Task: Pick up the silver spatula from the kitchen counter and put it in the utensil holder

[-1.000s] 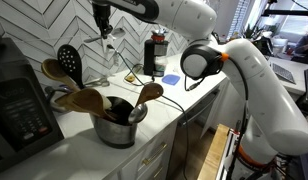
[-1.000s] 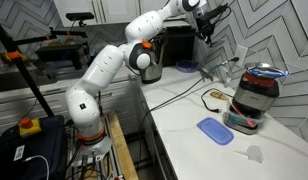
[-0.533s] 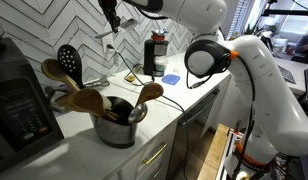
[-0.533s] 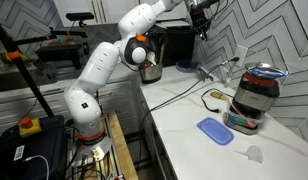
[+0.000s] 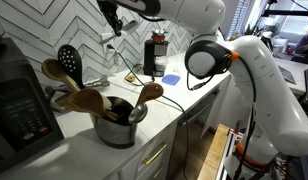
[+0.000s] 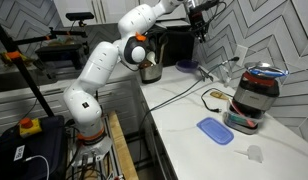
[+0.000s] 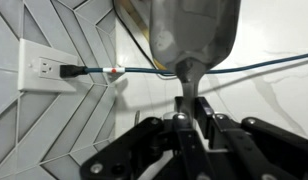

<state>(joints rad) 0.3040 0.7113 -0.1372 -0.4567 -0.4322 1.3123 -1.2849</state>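
Observation:
My gripper (image 5: 112, 18) is high above the counter by the tiled backsplash and also shows in an exterior view (image 6: 201, 16). In the wrist view my fingers (image 7: 187, 112) are shut on the thin handle of the silver spatula (image 7: 194, 35), whose shiny blade points away from the camera. The utensil holder (image 5: 121, 132) is a squat silver pot at the near end of the counter, holding wooden spoons (image 5: 86, 100) and a black slotted spoon (image 5: 68, 62). It also shows in an exterior view (image 6: 151, 72), partly behind the arm.
A tall dark appliance with a red top (image 5: 154, 55) (image 6: 256, 95) stands on the counter, with a blue pad (image 5: 171, 78) (image 6: 215, 130) near it. A blue cable (image 7: 254, 68) runs to a wall outlet (image 7: 44, 68). A black appliance (image 5: 19, 110) stands beside the pot.
My gripper with the spatula has moved a little sideways along the backsplash since a second ago. It has kept moving in the last half second.

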